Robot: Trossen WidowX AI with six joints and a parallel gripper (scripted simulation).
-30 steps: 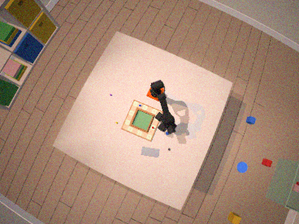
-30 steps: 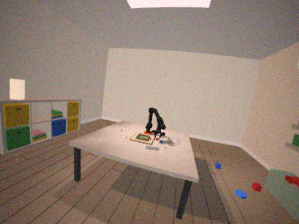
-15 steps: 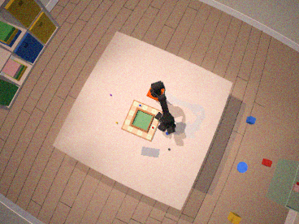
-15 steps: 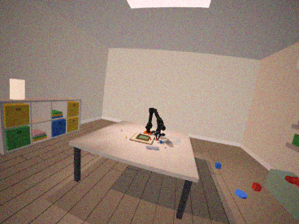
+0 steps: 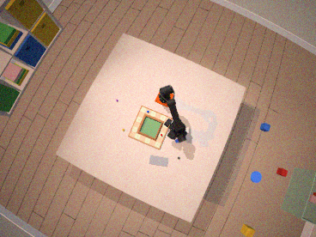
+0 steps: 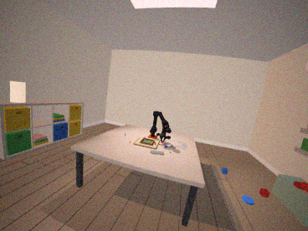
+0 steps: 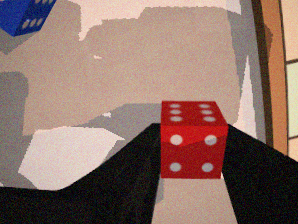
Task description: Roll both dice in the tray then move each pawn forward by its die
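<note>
Gripper fingers pinch the red die between them, four pips facing the wrist camera and six on the adjoining upper face. Beside them on the table lies the blue die. Nearby is the square game board, its green tray at the centre; the red pawn and blue pawn stand on its border. Beyond the board lies a grey rectangle.

The blue die is cut off in 1 view.
</note>
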